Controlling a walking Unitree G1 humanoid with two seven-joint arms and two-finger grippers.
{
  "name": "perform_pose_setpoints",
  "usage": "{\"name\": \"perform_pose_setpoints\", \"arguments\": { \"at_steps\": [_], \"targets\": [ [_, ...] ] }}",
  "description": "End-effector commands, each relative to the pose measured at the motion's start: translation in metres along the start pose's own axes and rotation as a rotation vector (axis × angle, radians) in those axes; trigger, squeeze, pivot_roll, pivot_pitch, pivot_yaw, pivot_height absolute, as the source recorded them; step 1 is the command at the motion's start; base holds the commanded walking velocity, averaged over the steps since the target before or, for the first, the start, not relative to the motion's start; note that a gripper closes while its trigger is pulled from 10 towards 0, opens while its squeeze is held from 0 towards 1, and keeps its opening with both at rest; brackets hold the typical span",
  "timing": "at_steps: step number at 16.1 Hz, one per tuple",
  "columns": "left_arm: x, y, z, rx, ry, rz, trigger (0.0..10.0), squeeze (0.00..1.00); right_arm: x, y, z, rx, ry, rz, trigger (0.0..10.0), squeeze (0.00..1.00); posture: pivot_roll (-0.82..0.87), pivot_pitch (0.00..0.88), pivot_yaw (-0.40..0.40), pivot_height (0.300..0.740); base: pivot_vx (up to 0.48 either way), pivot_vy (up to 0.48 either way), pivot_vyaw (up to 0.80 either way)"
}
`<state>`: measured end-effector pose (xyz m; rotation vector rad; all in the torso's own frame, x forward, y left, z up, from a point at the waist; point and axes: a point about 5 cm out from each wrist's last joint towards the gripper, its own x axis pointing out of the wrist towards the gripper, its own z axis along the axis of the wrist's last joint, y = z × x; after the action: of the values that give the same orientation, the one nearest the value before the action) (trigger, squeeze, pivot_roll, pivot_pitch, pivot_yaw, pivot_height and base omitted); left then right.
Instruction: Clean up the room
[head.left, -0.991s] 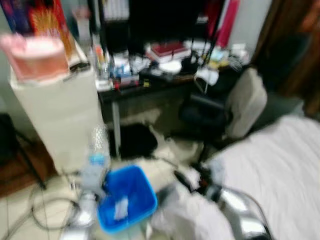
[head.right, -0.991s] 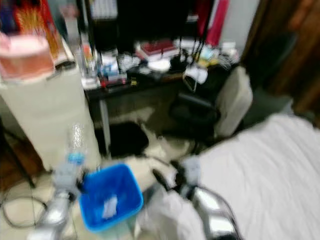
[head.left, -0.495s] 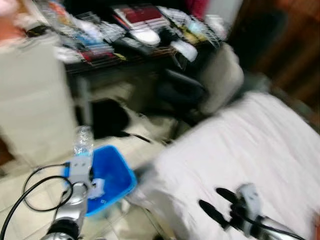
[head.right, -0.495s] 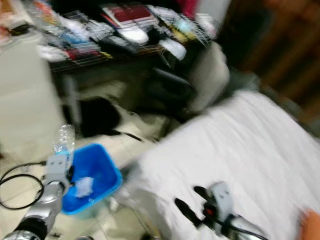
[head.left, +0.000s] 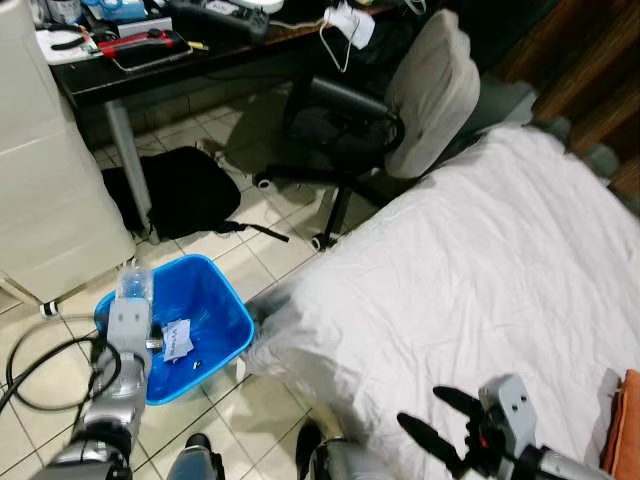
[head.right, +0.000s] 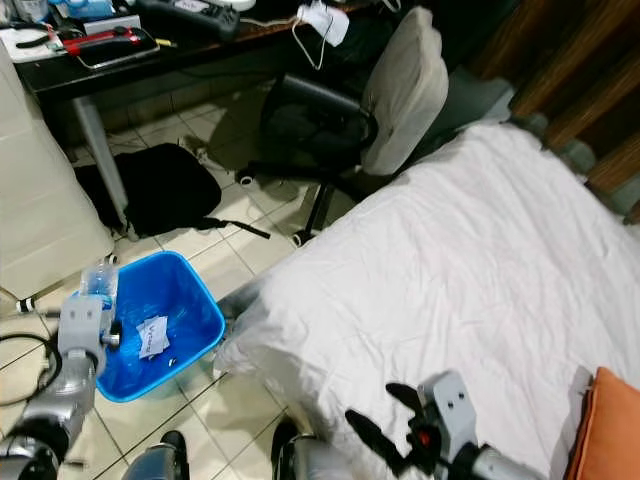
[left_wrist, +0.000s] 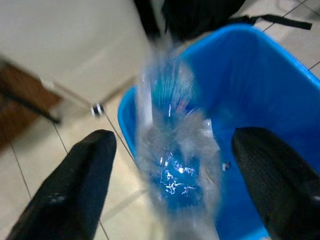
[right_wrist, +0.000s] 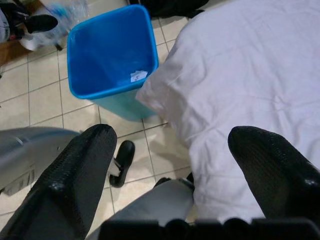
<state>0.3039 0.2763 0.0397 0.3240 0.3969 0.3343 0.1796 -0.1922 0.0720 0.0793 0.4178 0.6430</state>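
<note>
Clear crumpled plastic bottle (head.left: 134, 283), upright between spread left gripper (left_wrist: 165, 185) fingers, grip unclear, over blue plastic bin's (head.left: 228, 300) far-left rim; right gripper (head.left: 440, 420) open, empty.

Silver arms, grey wrist blocks, seemingly ribbed black fingers (right_wrist: 75, 190).

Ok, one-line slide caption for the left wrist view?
Clear plastic bottle between the left end effector's spread fingers, over the blue bin's rim.
</note>
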Motion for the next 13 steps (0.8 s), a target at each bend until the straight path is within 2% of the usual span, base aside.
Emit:
{"name": "perform_pose_setpoints", "arguments": {
  "at_steps": [1,2,4,5,6,8,9,11,13],
  "targets": [
    [-0.006,-0.008,-0.014,0.033,0.029,-0.036,10.0,0.48,-0.005,-0.004,-0.005,0.014,0.028,-0.035,10.0,0.00,-0.23,0.352,-0.232,0.740,0.000,0.000,0.00],
    [-0.008,-0.015,-0.015,-0.009,0.008,-0.072,10.0,0.00,-0.001,-0.005,-0.003,0.017,0.016,-0.039,10.0,0.00,-0.22,0.336,-0.214,0.740,0.000,0.000,0.00],
    [-0.018,-0.037,-0.018,-0.027,-0.051,-0.198,10.0,0.00,0.013,-0.008,-0.002,0.031,-0.015,-0.060,10.0,0.00,-0.17,0.285,-0.173,0.740,0.000,0.000,0.00],
    [-0.032,-0.051,-0.016,-0.034,-0.169,-0.296,10.0,0.00,0.023,-0.013,0.001,0.053,-0.060,-0.091,10.0,0.00,-0.13,0.233,-0.141,0.740,0.000,0.000,0.00],
    [-0.036,-0.053,-0.015,-0.055,-0.198,-0.314,10.0,0.00,0.029,-0.015,0.002,0.062,-0.074,-0.104,10.0,0.00,-0.10,0.202,-0.123,0.740,0.000,0.000,0.00],
    [-0.057,-0.059,-0.005,-0.123,-0.304,-0.357,10.0,0.00,0.048,-0.025,0.007,0.086,-0.143,-0.176,10.0,0.00,-0.03,0.113,-0.082,0.740,0.000,0.000,0.00],
    [-0.061,-0.059,0.001,-0.144,-0.327,-0.359,10.0,0.00,0.051,-0.027,0.009,0.085,-0.164,-0.194,10.0,0.00,-0.01,0.085,-0.072,0.740,0.000,0.000,0.00],
    [-0.076,-0.059,0.024,-0.164,-0.436,-0.358,10.0,0.00,0.058,-0.028,0.019,0.077,-0.248,-0.235,10.0,0.00,0.03,0.012,-0.046,0.740,0.000,0.000,0.00],
    [-0.088,-0.062,0.061,-0.215,-0.555,-0.367,10.0,0.00,0.068,-0.032,0.027,0.081,-0.335,-0.284,10.0,0.00,0.05,0.000,-0.013,0.740,0.000,0.000,0.00]
  ]
}}
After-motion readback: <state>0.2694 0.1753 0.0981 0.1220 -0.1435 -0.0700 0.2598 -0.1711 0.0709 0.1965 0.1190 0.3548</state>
